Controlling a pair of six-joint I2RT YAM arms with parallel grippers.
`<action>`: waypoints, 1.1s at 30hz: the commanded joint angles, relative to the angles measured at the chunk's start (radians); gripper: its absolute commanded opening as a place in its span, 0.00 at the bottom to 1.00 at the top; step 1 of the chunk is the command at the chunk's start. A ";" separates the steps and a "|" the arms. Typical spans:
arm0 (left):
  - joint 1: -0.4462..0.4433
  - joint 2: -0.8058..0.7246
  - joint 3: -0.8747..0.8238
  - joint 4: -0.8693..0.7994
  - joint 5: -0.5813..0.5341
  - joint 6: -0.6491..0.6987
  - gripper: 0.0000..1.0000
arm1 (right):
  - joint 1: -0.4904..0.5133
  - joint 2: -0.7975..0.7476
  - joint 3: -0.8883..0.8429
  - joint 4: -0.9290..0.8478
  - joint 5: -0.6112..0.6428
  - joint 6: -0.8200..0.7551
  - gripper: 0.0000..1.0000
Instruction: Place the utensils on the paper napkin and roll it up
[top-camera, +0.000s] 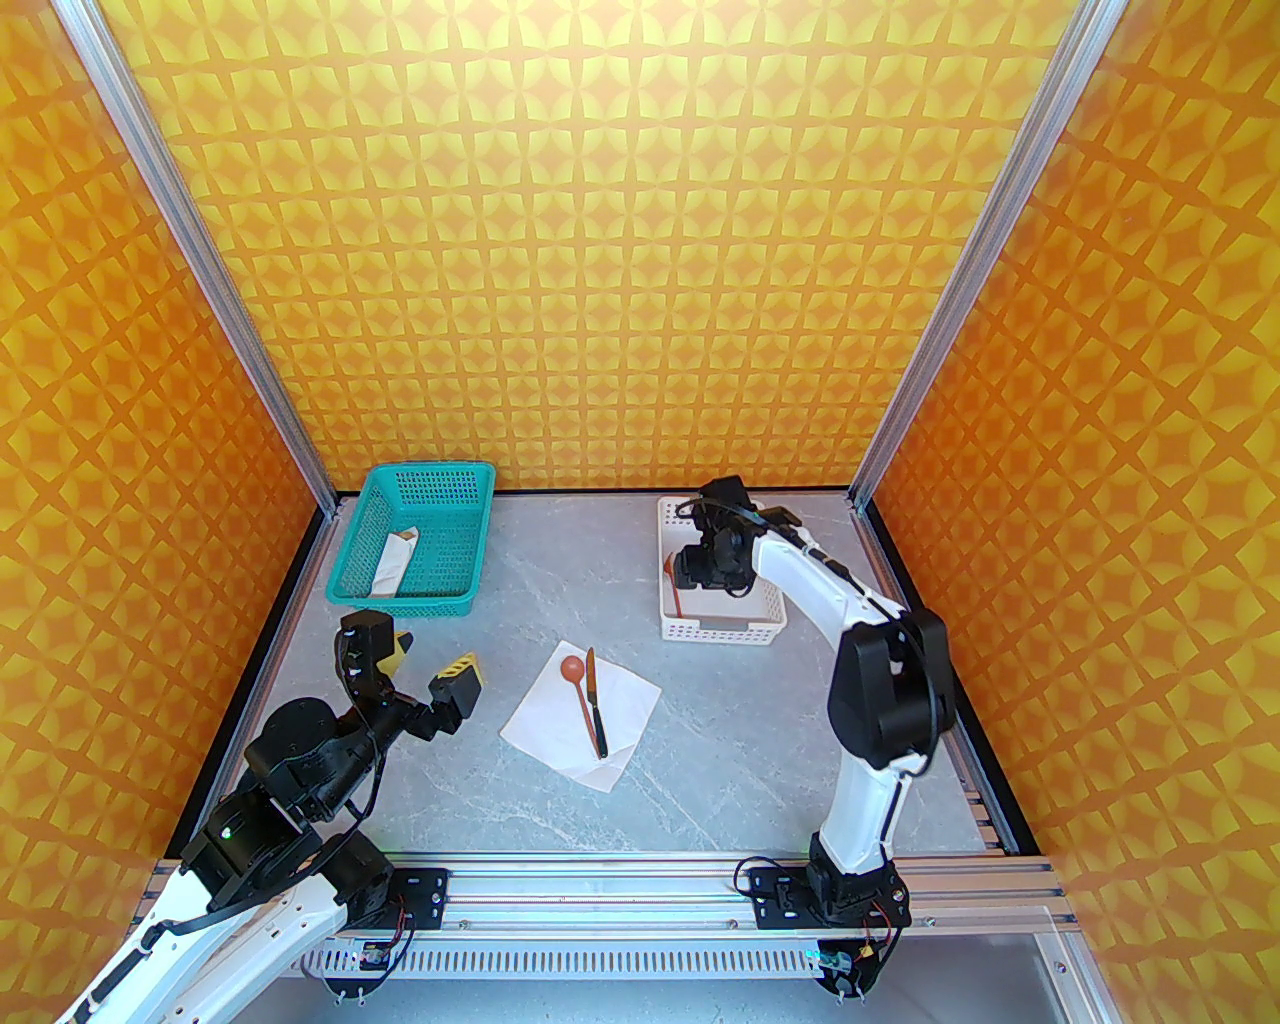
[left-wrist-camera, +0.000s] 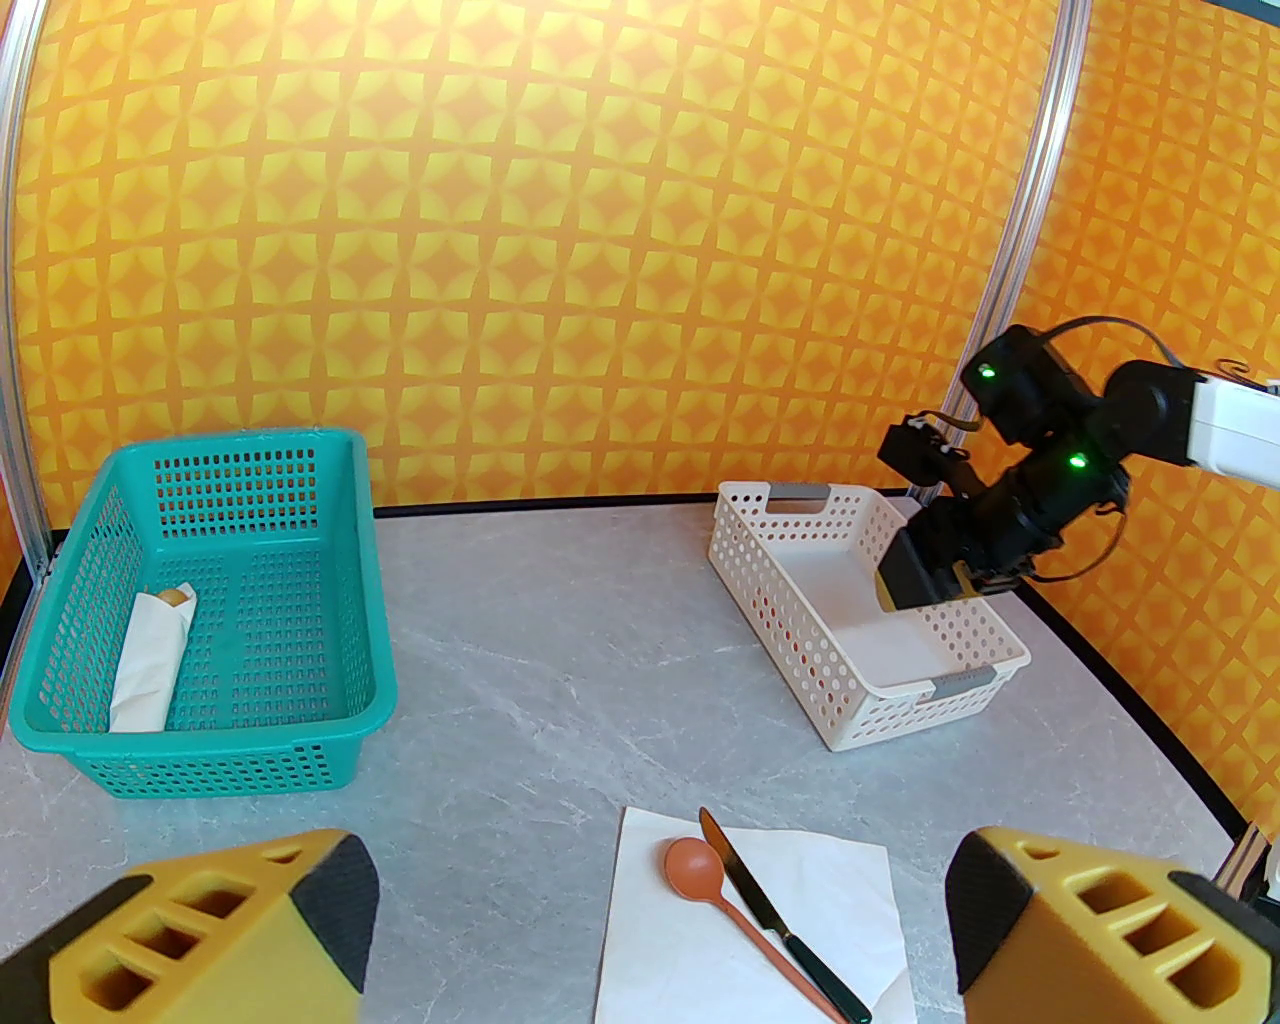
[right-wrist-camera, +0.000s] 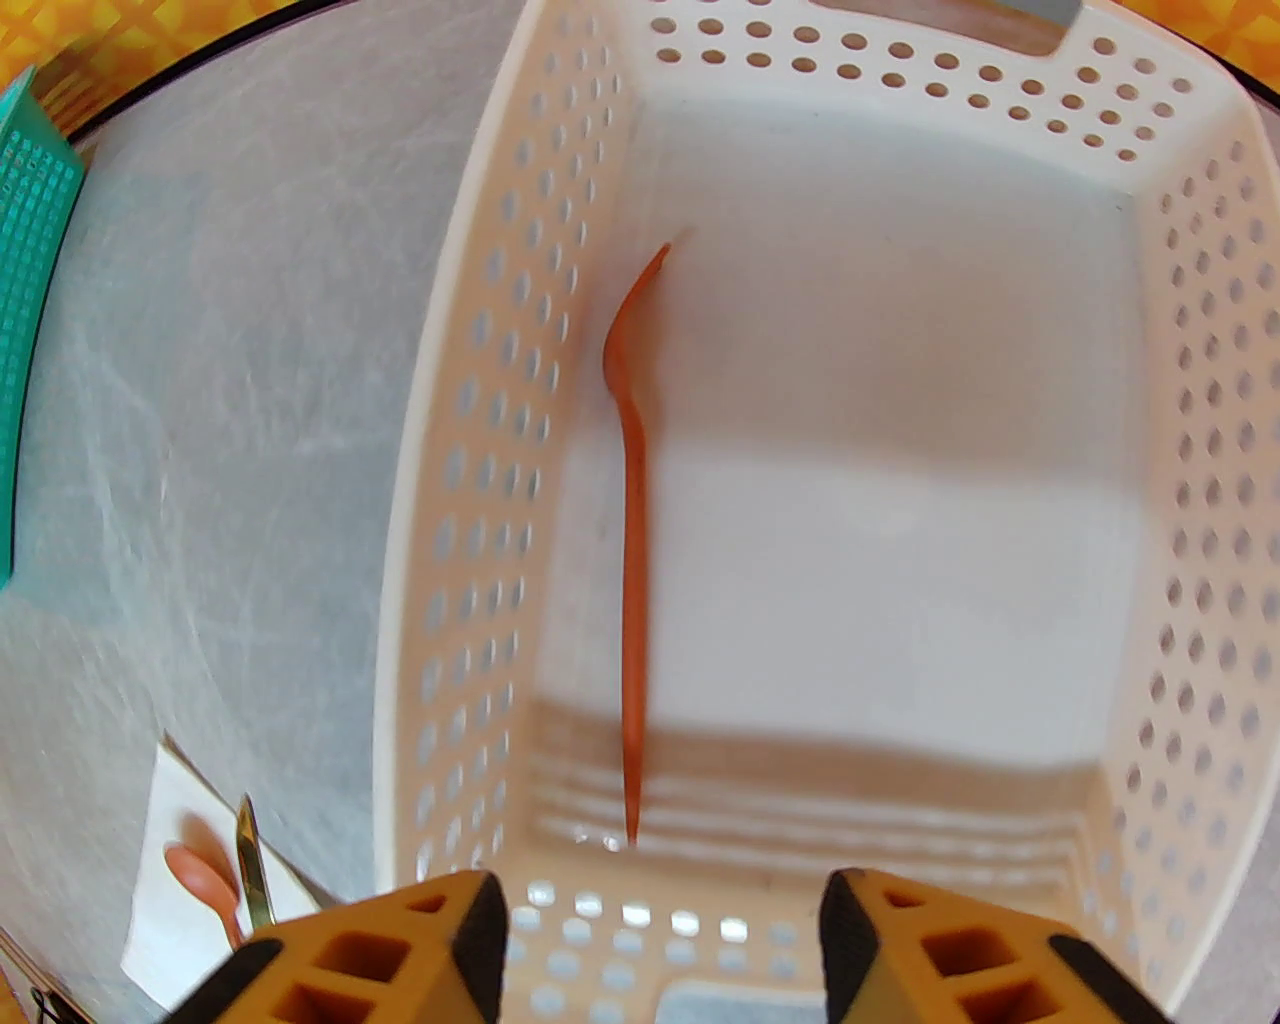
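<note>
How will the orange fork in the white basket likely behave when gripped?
The fork looks thin and plastic, so it is probably light and slightly springy. It seems to lie on its edge near a wall of the white basket, so it may tip flat or slide when touched.

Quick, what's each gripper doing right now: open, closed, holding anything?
Left gripper: open, empty.
Right gripper: open, empty, over the white basket where the fork lies.

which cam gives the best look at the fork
Right wrist: the fork lies full length on the white basket floor, ahead of the right end effector, nothing covering it. Top external shows a short orange sliver beneath that end effector. Left wrist gives at most orange hints through the basket wall's holes.
</note>
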 joint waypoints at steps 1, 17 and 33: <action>0.009 -0.009 0.005 -0.017 -0.001 0.021 0.99 | -0.019 0.062 0.055 -0.028 -0.070 -0.011 0.51; 0.009 0.014 -0.002 0.006 -0.001 0.023 0.99 | -0.021 0.228 0.167 -0.055 -0.132 -0.018 0.48; 0.009 0.023 -0.002 0.008 -0.001 0.020 0.99 | -0.017 0.274 0.167 -0.061 -0.150 -0.011 0.46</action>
